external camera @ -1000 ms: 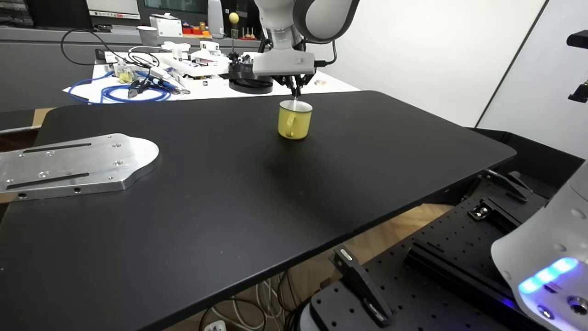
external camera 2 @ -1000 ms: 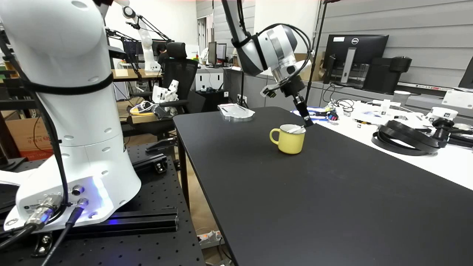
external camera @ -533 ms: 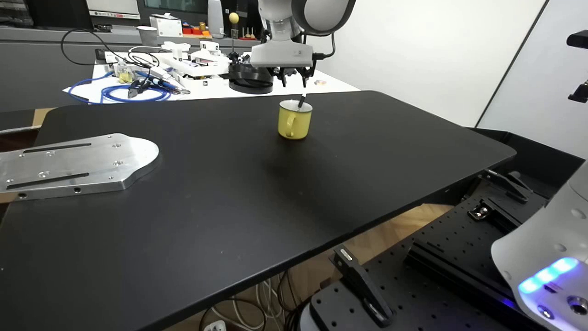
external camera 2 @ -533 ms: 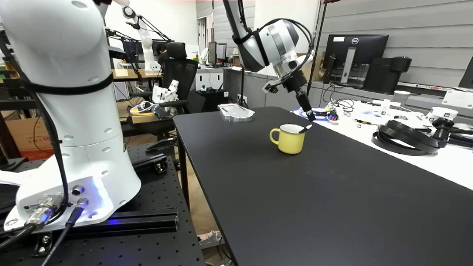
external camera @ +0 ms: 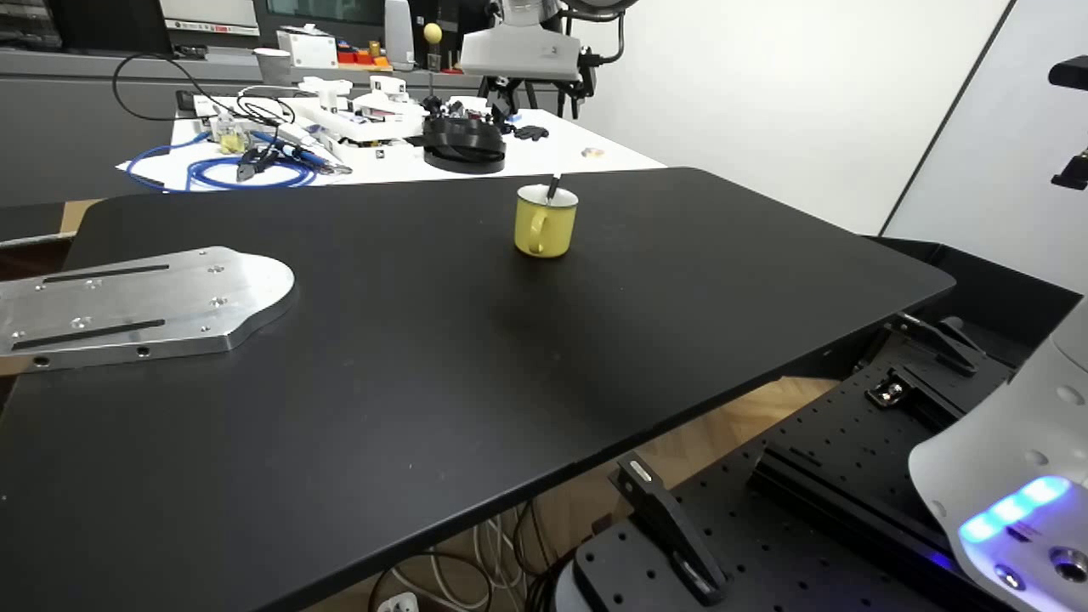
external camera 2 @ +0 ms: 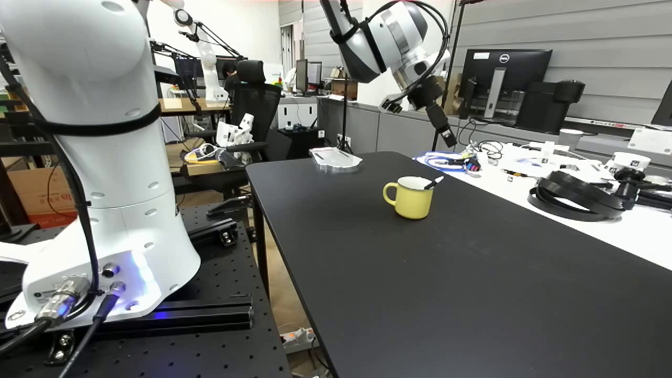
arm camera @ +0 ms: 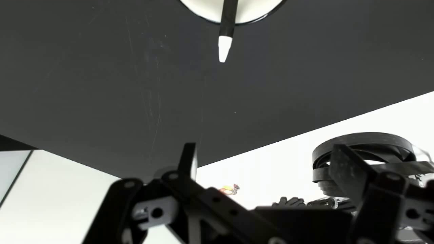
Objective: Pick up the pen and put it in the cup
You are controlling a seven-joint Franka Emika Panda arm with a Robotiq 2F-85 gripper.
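Note:
The yellow cup [external camera: 533,234] stands upright on the black table, its handle showing in both exterior views. Inside it the pen [external camera 2: 431,184] leans against the rim, with its dark end and white tip sticking out above. From the wrist view, the pen [arm camera: 228,20] crosses the white inside of the cup [arm camera: 208,9] at the top edge of the picture. My gripper [arm camera: 266,152] is open, its fingers wide apart with nothing between them. It hangs above and behind the cup, clear of the pen, as the gripper [external camera 2: 449,139] in an exterior view shows.
A silver metal plate [external camera: 153,297] lies at one end of the black table [external camera: 408,408]. Beyond the table's edge, a white bench [external camera: 535,157] carries a black coiled object [external camera 2: 572,197], blue cables [external camera: 251,174] and small parts. The robot's base [external camera 2: 110,262] stands beside the table.
A second ago the gripper was shut on the pen at the cup. It has opened and let go, the pen has tipped against the rim, and the arm has risen away.

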